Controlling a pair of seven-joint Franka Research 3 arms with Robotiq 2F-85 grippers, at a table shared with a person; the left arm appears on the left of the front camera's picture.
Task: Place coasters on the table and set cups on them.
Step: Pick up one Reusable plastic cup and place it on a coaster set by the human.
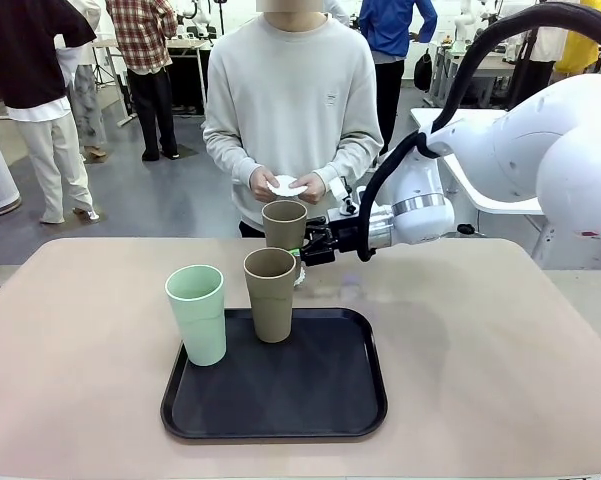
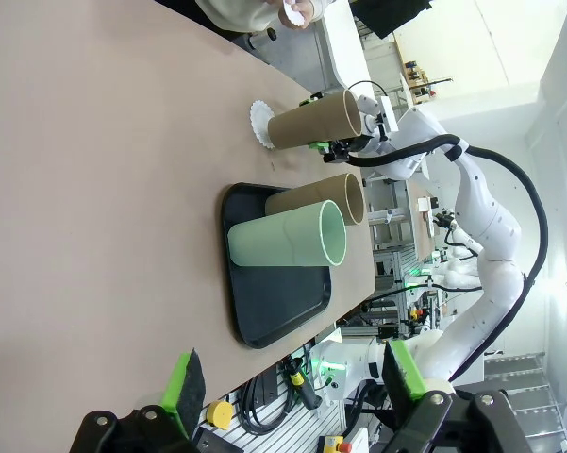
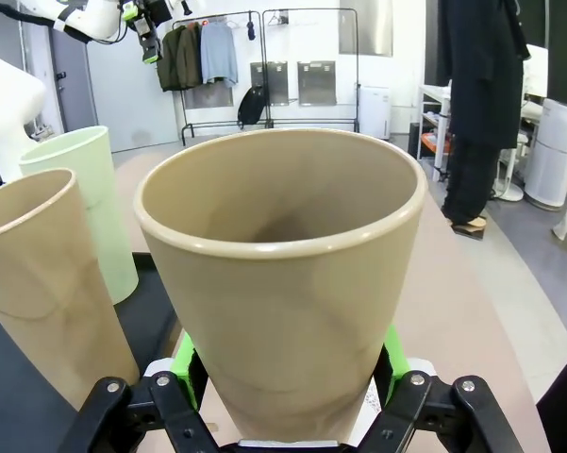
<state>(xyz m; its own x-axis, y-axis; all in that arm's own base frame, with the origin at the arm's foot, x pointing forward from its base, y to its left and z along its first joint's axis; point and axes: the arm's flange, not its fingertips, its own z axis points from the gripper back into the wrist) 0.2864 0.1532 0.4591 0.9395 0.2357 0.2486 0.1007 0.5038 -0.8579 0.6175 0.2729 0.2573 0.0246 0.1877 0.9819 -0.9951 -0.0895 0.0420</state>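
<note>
Over the table (image 1: 480, 340), just beyond the black tray (image 1: 280, 400) at frame centre, hold the brown cup (image 1: 284, 222) upright and centred, with right gripper (image 1: 302, 247) clamped on its side; settle squarely onto the coaster (image 2: 259, 123) (lacy edge peeking out) before unclamping; left gripper (image 2: 294, 376) spread wide, empty

The right gripper (image 3: 291, 370) clamps a brown cup (image 3: 283, 274) low on its wall, a green pad pressed to each side; the cup is upright, its mouth open. On its near side a second brown cup (image 3: 38, 283) stands on the black tray (image 3: 156, 307), the mint cup (image 3: 85, 198) farther left. Bare beige table (image 3: 462, 321) lies on the far side, with a person in dark clothes (image 3: 481, 94) beyond it
</note>
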